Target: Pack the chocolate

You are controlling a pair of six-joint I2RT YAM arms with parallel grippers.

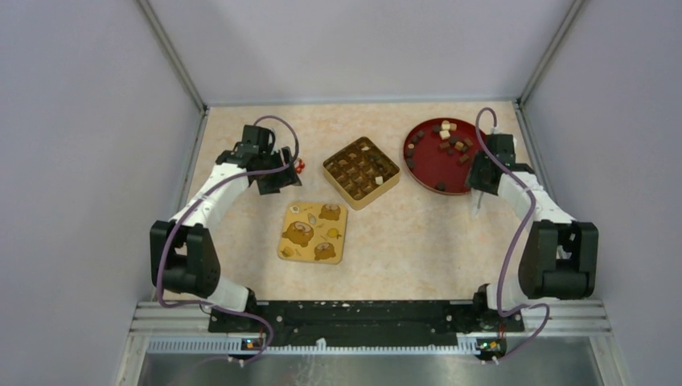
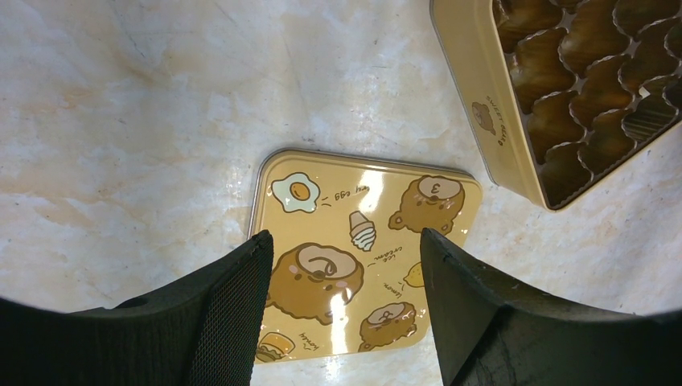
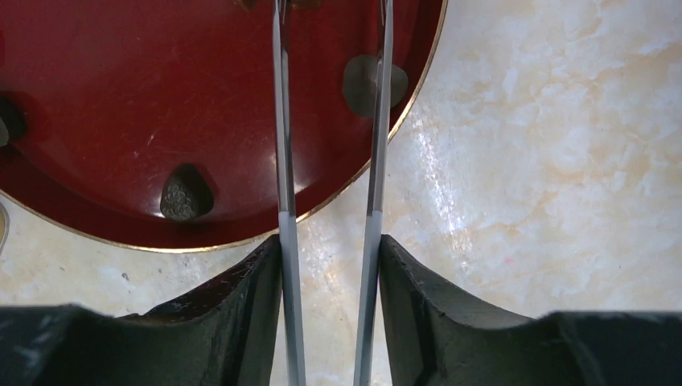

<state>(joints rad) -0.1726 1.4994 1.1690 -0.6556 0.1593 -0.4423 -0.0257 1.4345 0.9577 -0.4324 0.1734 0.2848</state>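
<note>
Plainly, tweezers (image 3: 283,161) in right hand (image 3: 330,241)

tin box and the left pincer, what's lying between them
A small red wrapped sweet lies between the left pincer and the tin box; the top view shows it.

On my overhead feed the left arm (image 1: 211,193) has its elbow folded low by the base, with the forearm reaching forward and inward. I read the left gripper (image 2: 346,241) as pitched down, jaws well apart. The right arm (image 1: 527,201) mirrors that pose. The right gripper (image 3: 330,245) points down, its fingers (image 3: 241,305) pressing both thin metal arms of the tweezers (image 3: 283,121).
</note>
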